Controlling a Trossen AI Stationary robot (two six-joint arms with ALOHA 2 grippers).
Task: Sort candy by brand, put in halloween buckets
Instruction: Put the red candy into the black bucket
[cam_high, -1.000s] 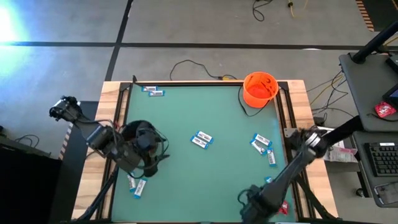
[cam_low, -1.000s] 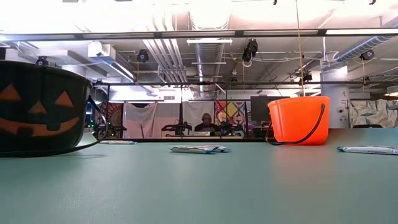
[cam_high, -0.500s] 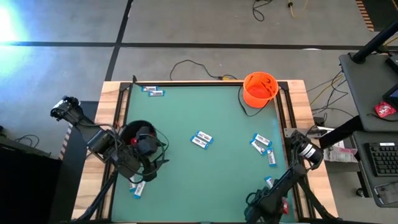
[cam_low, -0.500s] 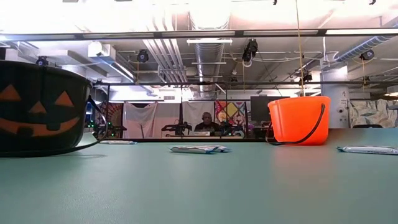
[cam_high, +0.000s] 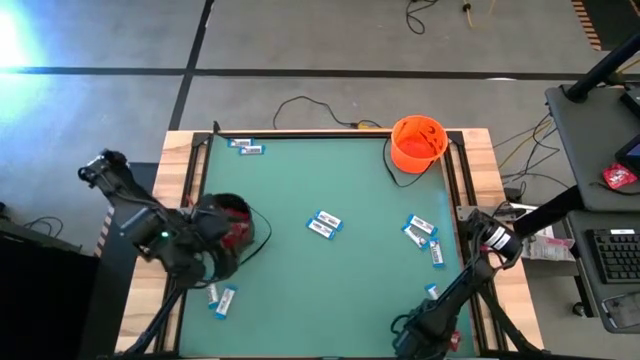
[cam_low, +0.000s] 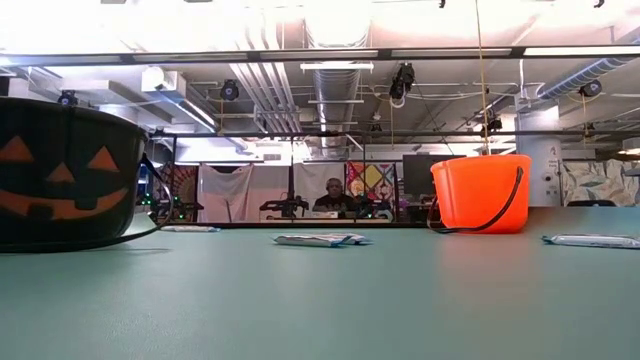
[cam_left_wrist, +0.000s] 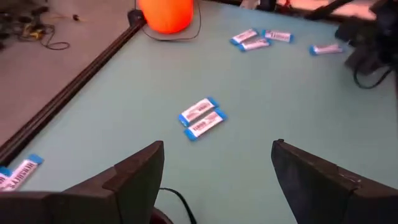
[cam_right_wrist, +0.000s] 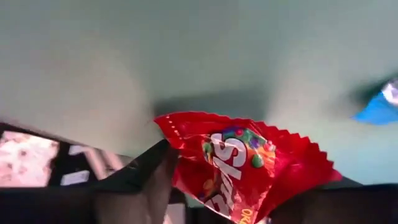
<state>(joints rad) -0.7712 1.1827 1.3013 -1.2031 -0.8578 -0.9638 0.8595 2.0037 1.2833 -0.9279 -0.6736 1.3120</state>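
Observation:
A shiny red candy packet (cam_right_wrist: 239, 165) lies on the green table at its near right corner. My right gripper (cam_high: 443, 338) is down on it, closing on it. White-and-blue candy bars lie scattered: a pair (cam_high: 324, 225) mid-table, others at the right (cam_high: 421, 230), the far left (cam_high: 245, 147) and the near left (cam_high: 220, 298). The black halloween bucket (cam_high: 232, 222) at the left holds red packets. My left gripper (cam_left_wrist: 217, 180) hangs open at its near left rim. The orange bucket (cam_high: 417, 143) stands at the far right. My right gripper has the red packet between its two fingers, one finger (cam_right_wrist: 146, 177) against the packet's crimped end (cam_right_wrist: 171, 134). The other finger is mostly hidden behind the packet. The fingers slant down from the near right. The packet lies on the table.
A black rail and wooden frame (cam_high: 470, 190) edge the table. A desk (cam_high: 600, 130) with a keyboard and a pinkish-red packet (cam_high: 619, 177) stands to the right. A cable runs behind the far edge. In the low view a person (cam_low: 335, 195) sits far off in the room.
My left gripper has drawn back from over the black bucket toward the table's left edge, so the red packets inside now show. My right gripper has sunk to the table at the near right corner, over the red packet.

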